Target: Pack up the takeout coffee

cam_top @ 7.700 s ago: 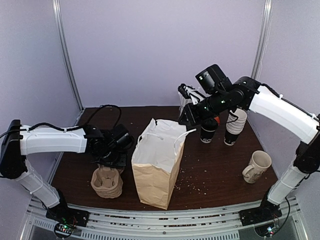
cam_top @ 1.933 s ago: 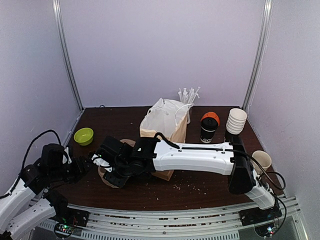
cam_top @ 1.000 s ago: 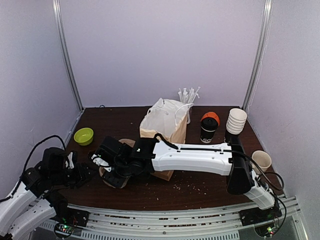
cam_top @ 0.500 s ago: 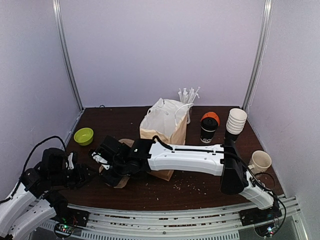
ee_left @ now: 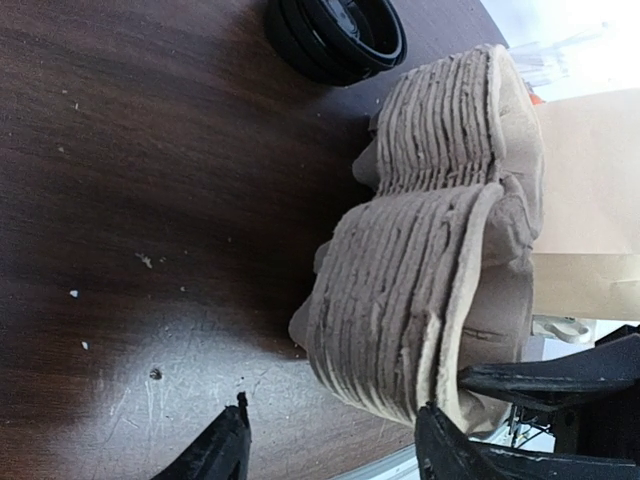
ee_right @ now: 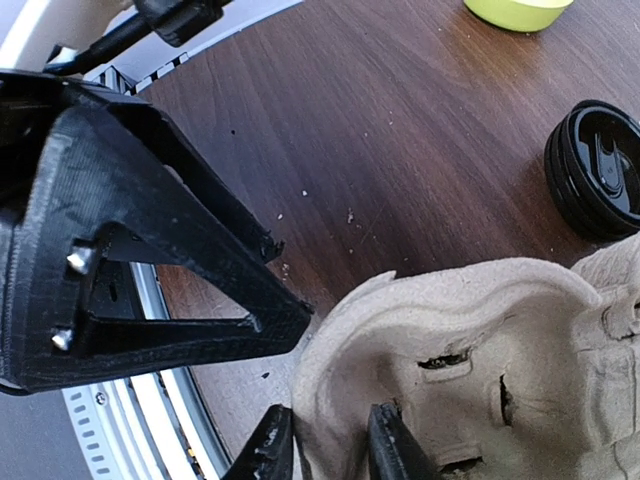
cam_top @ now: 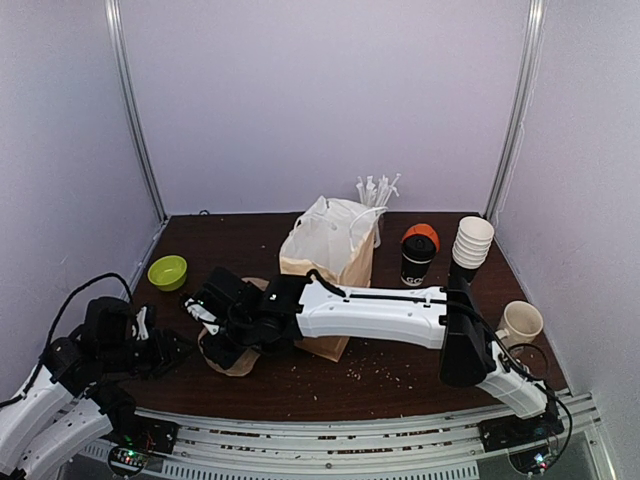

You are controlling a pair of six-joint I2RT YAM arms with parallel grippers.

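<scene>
The takeout coffee [cam_top: 417, 262], a black cup with white print and an orange-red top showing, stands at the back right beside the brown paper bag [cam_top: 330, 255]; neither gripper is near it. My right arm reaches across to the front left. Its gripper [cam_top: 216, 338] [ee_right: 328, 452] is closing on the rim wall of the top pulp cup carrier [ee_right: 470, 330] of a stack [cam_top: 238, 360] [ee_left: 430, 270]. My left gripper [cam_top: 178, 346] [ee_left: 330, 455] stands open just left of the stack's near end, one finger [ee_left: 445, 450] close to the top carrier's edge.
A pile of black lids [ee_left: 335, 35] [ee_right: 598, 180] lies beside the carrier stack. A green bowl [cam_top: 167, 271] sits at the left. White paper cups [cam_top: 472, 242] are stacked at the back right, a cream mug [cam_top: 520, 326] stands at the right, and white stirrers [cam_top: 376, 190] rise behind the bag.
My right gripper has moved down and across to the top carrier's rim. The left gripper has opened and moved left.
</scene>
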